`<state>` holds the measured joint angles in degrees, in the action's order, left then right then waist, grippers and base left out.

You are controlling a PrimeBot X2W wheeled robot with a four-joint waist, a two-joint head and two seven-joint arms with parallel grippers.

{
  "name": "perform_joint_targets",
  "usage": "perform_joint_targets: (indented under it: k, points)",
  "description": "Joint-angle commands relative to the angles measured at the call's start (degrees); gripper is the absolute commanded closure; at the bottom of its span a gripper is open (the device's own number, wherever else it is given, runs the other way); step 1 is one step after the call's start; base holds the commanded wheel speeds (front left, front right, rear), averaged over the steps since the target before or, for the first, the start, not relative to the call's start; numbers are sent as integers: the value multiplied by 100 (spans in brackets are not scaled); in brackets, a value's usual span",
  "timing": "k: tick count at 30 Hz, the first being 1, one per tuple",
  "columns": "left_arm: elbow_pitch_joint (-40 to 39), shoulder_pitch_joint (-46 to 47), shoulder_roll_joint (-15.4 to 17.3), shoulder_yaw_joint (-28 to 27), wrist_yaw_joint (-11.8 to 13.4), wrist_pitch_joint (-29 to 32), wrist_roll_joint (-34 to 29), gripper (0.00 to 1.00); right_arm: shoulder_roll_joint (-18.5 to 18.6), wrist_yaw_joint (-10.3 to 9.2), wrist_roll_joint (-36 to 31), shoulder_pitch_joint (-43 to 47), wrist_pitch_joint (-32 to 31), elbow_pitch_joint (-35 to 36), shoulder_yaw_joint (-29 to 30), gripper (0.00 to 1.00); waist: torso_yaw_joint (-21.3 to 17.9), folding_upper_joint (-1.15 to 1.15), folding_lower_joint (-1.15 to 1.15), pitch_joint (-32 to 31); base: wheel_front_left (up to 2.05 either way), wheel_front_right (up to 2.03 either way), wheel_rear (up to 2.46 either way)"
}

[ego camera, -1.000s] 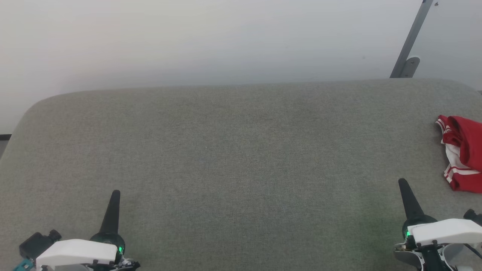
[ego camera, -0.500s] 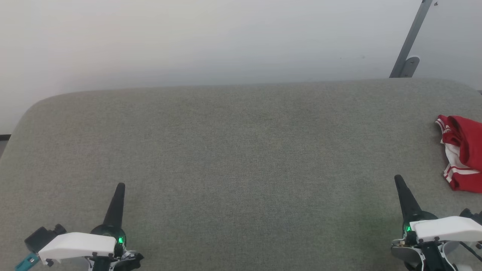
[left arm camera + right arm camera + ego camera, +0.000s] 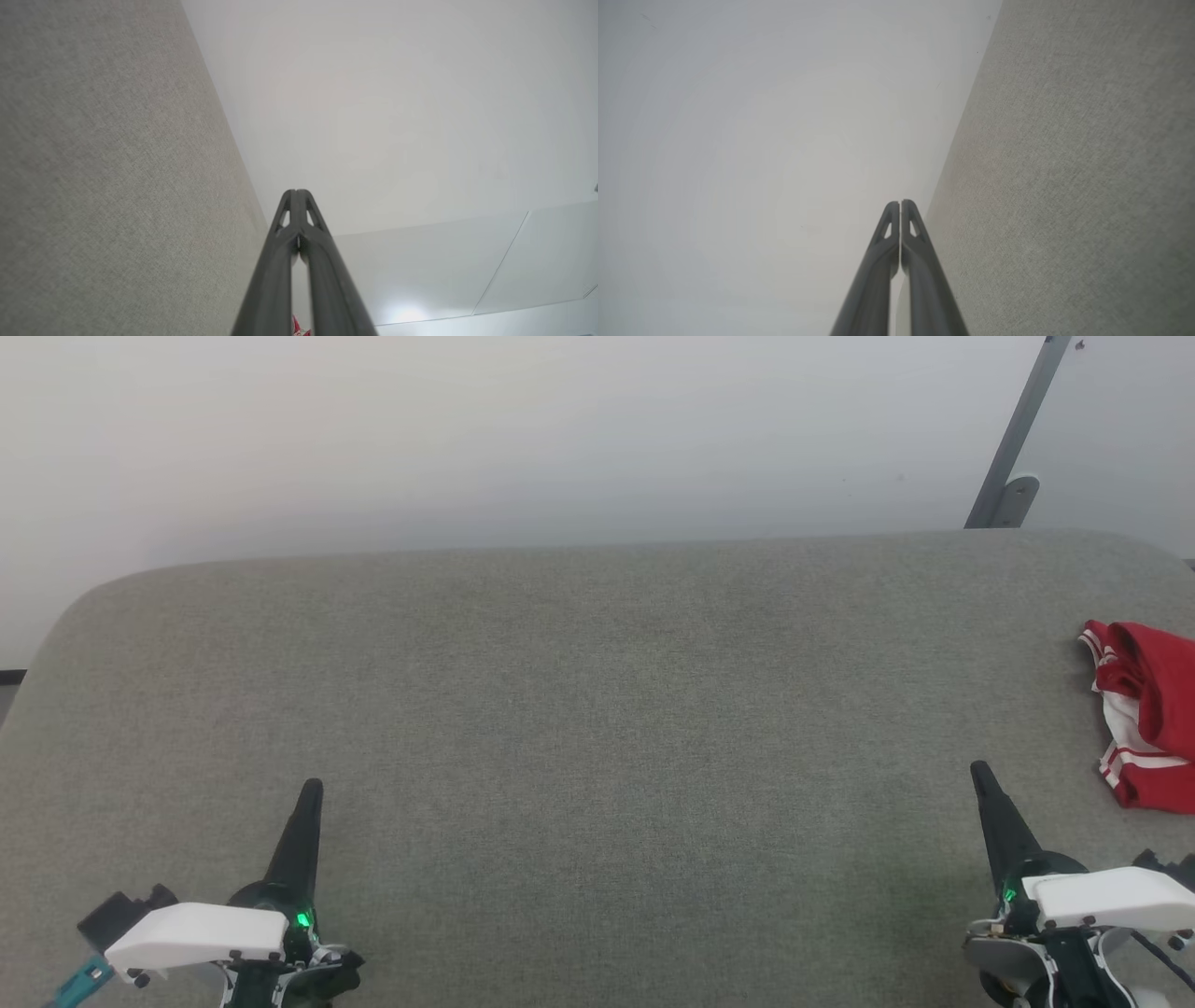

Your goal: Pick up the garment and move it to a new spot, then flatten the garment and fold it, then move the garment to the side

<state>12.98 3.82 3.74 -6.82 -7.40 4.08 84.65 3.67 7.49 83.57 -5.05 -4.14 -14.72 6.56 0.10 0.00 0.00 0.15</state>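
As the closed, empty left hand (image 3: 312,788) and right hand (image 3: 977,769) creep toward 12 o'clock, the garment (image 3: 1146,709) at 3 o'clock waits ungrasped.

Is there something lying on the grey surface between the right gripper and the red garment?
Nothing visible does. The right gripper, shut, points up the grey surface, and the red garment lies folded at the head view's right edge, up and to the right of it. Bare fabric lies between them.
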Motion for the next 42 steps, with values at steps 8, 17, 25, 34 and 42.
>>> perform_joint_targets:
  k: [8, 17, 25, 34, 42]
  points:
    - [44, 167, -30, 13, -14, 123, 348, 100, -43, 1, 381, -119, -117, 72, 1, 100, -4, 0, 0, 1, 0, 0, 0]
    - [84, 245, -70, 22, -15, 214, 593, 100, -77, 0, 686, -128, -199, 80, -1, 100, -7, 0, 0, 2, 0, 0, 0]
    - [117, 278, -99, 25, -16, 270, 777, 100, -97, 0, 894, -139, -260, 84, -2, 100, -10, 0, 0, 3, 0, 0, 0]
    - [115, 278, -98, 25, -16, 263, 777, 100, -96, 0, 893, -133, -259, 82, -2, 100, -10, 0, 0, 3, 0, 0, 0]
    - [114, 278, -98, 26, -16, 260, 777, 100, -96, 0, 894, -133, -259, 82, -4, 100, -10, 0, 0, 3, 0, 0, 0]
